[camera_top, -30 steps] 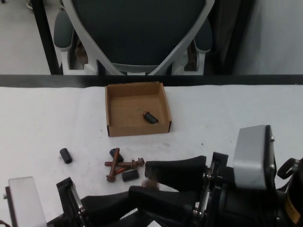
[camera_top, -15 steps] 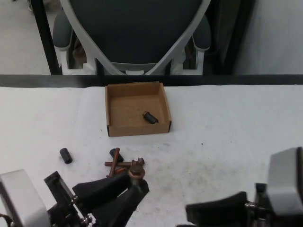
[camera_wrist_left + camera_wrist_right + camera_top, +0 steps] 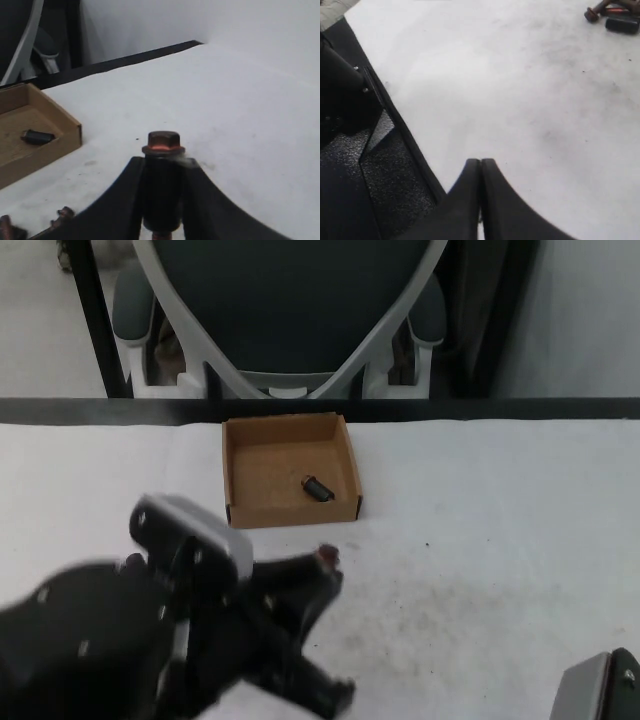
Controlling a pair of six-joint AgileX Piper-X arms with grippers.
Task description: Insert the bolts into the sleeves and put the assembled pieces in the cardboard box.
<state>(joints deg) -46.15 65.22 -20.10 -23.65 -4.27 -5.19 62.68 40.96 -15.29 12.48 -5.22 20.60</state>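
The left gripper [image 3: 164, 165] is clenched on a black sleeve [image 3: 161, 192] with a copper bolt [image 3: 163, 142] through it, the hex head standing upright above the fingers. In the high view it holds this piece over the white bench [image 3: 480, 520], just in front of the cardboard box [image 3: 290, 511] and not over it. Another dark sleeve [image 3: 317, 488] lies inside the box - whether it carries a bolt I cannot tell. The right gripper [image 3: 481, 165] has its fingers pressed together on nothing, well above the bench near its front edge - loose bolts [image 3: 605, 7] and a loose sleeve [image 3: 622, 24] lie well apart from it.
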